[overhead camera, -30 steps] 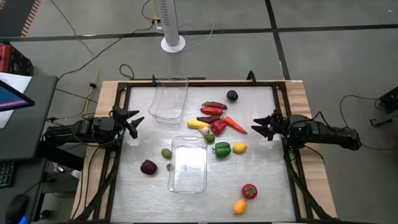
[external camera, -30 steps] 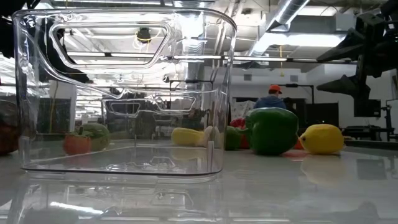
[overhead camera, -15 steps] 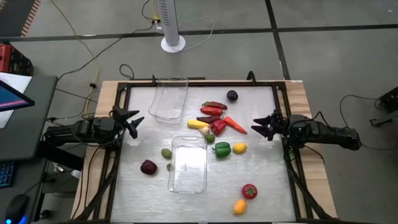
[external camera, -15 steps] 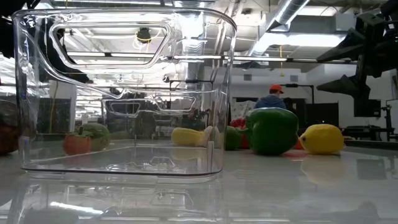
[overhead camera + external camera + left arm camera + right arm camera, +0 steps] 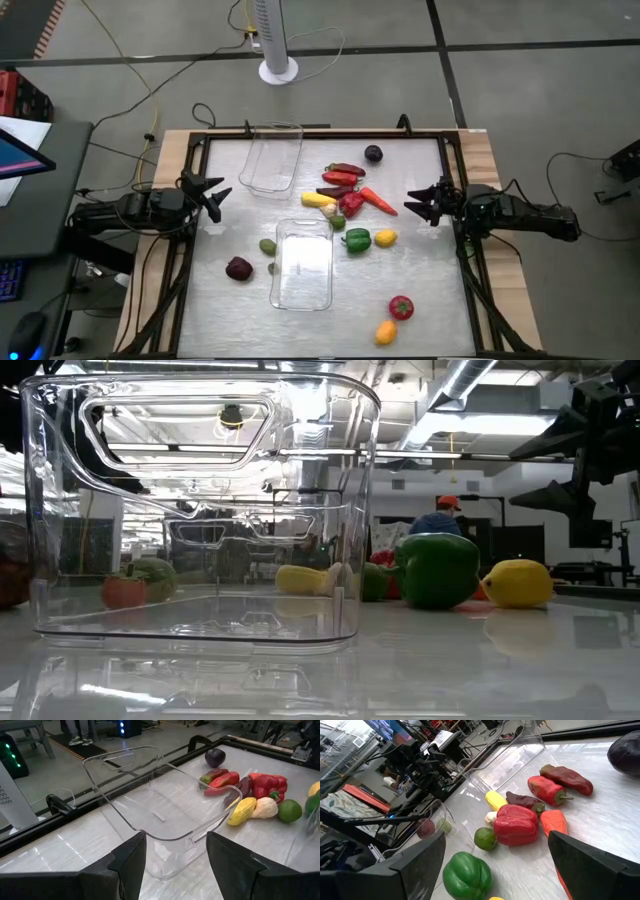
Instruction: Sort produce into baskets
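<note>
Sorting had not visibly begun: both clear rectangular plastic baskets, one at upper centre-left (image 5: 272,158) and one at lower centre (image 5: 303,264) of the high view, held nothing. The left gripper (image 5: 213,192) waited at the left table edge, fingers partly open and empty, facing the upper basket (image 5: 150,795). The right gripper (image 5: 418,203) waited at the right edge, wide open and empty.

Produce lay loose between them: elongated red peppers (image 5: 344,176), an orange carrot (image 5: 379,201), a blocky green bell pepper (image 5: 357,240), a yellow lemon (image 5: 385,238), a dark purple plum (image 5: 373,153) and a second plum (image 5: 238,268), a green lime (image 5: 267,246), and a red tomato (image 5: 401,307).

The next move probably called for the right gripper to reach the carrot or lemon, both nearest it. Pieces in the central cluster touched one another, which could crowd a grasp. A white fan pedestal (image 5: 278,68) stood beyond the table, clear of the work.
</note>
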